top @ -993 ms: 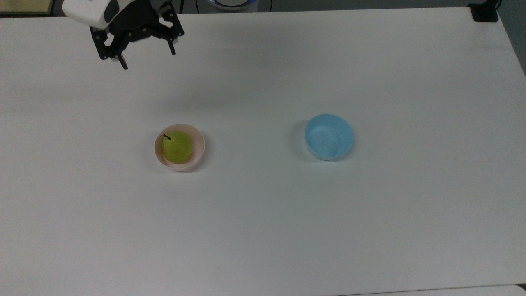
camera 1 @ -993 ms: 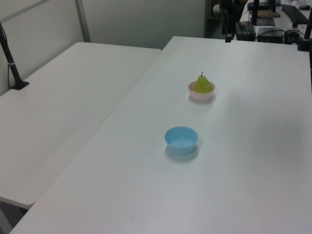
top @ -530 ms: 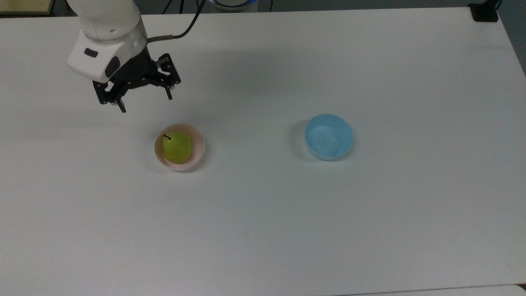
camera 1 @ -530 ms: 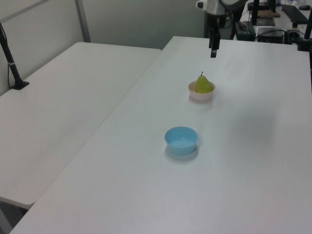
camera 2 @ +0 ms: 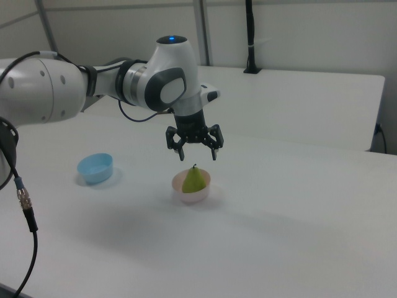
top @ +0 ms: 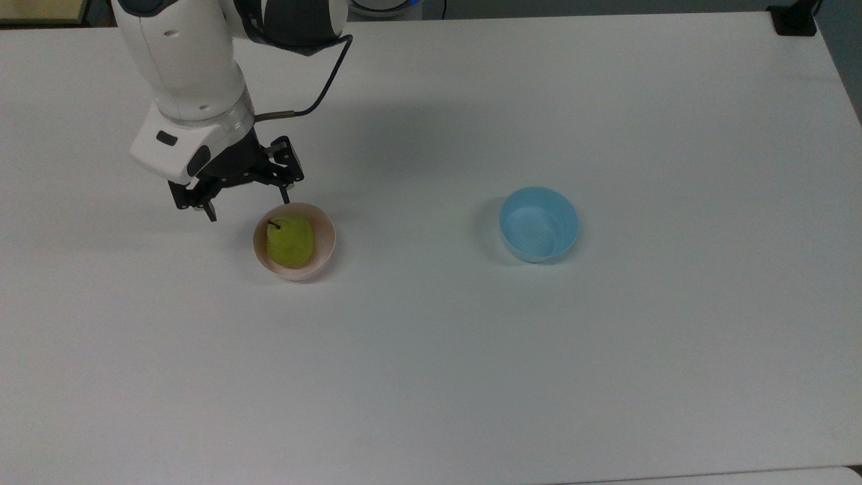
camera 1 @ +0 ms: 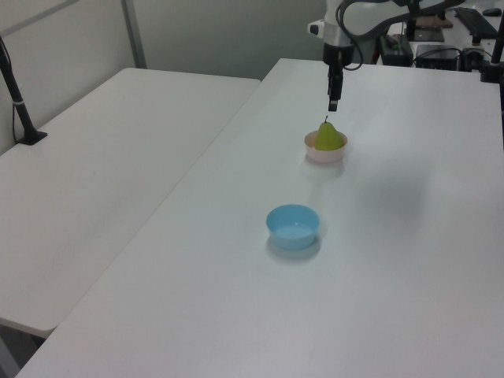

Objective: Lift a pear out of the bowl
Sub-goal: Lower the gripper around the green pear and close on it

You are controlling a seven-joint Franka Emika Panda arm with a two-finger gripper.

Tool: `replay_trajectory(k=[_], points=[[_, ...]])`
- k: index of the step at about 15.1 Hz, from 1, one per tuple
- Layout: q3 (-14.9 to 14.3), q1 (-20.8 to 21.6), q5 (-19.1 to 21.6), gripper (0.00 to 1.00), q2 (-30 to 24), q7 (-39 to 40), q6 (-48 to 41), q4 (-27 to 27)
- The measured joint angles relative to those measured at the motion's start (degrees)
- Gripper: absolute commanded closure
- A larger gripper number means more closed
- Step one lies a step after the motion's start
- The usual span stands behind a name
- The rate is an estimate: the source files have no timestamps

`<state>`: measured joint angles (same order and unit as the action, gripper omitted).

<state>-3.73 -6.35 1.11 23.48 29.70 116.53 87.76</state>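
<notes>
Top view: the gripper (top: 248,207) has travelled down from the bench's far edge, and its released, spread fingers (top: 286,195) now hang just beside the pink bowl (top: 325,236) holding the pear (top: 290,241), so the approach looks nearly finished.

Left view: the wrist points straight down just above the pear's stem (camera 1: 326,120).

Right view: the gripper hovers slightly above the pear, not touching it.
</notes>
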Motion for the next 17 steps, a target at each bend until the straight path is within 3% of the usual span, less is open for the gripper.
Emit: replay_trajectory(k=[10, 14, 17], points=[[1.2, 0.8, -0.4, 0.03, 3.7, -2.1, 0.9, 1.1], [1.8, 0.8, -1.0, 0.12, 4.5, -2.4, 1.3, 1.4], [2.3, 0.8, -1.9, 0.27, 4.7, -3.7, 5.1, 3.0]])
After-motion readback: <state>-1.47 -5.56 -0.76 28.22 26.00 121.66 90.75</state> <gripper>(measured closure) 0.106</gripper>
